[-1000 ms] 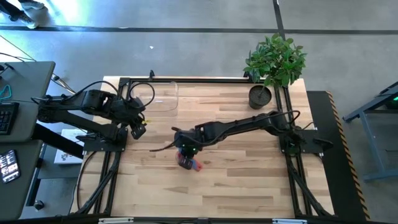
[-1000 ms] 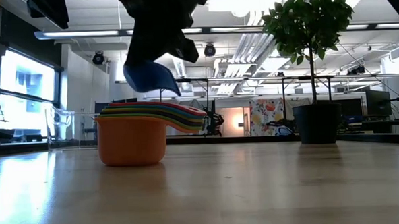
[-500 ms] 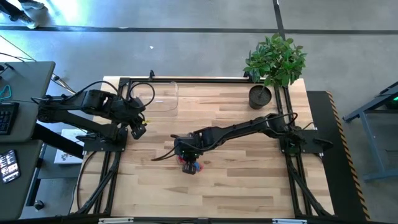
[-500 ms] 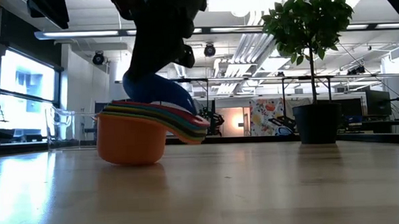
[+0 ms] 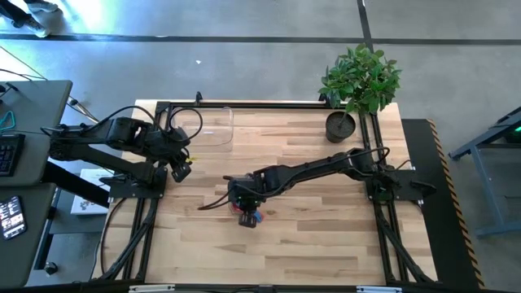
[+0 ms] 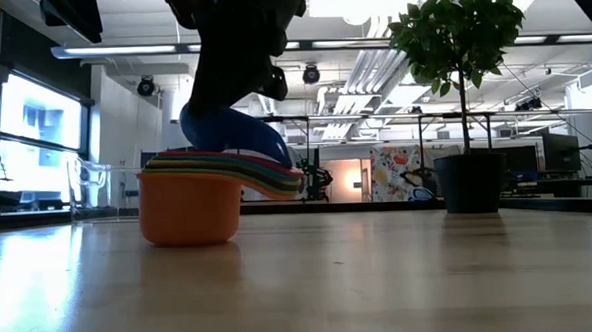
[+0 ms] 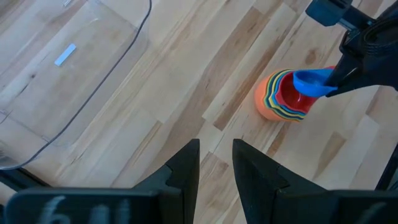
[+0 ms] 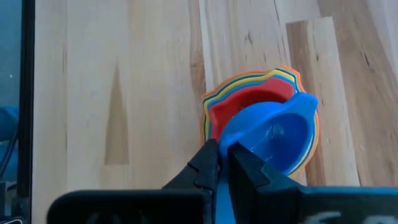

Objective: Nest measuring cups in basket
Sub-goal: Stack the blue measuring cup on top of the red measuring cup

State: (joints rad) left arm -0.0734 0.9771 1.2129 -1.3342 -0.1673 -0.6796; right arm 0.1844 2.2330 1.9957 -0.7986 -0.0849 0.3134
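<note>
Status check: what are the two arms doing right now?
Right gripper shut on blue cup, over nested stack. Left gripper open, idle near empty basket. Nothing blocking.

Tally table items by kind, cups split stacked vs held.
Measuring cups nested in the stack, outermost orange: count not readable, only rim edges show
Blue cup held by right gripper over the stack: 1
Basket, clear, no cups in it: 1
Potted plant: 1
Total: 3 plus the stack

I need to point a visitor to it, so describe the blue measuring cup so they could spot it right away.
Start at the wooden table and find the stack of nested measuring cups near its middle, with an orange bowl outermost. The blue measuring cup sits on top, held by the right gripper. It is the only one held.
</note>
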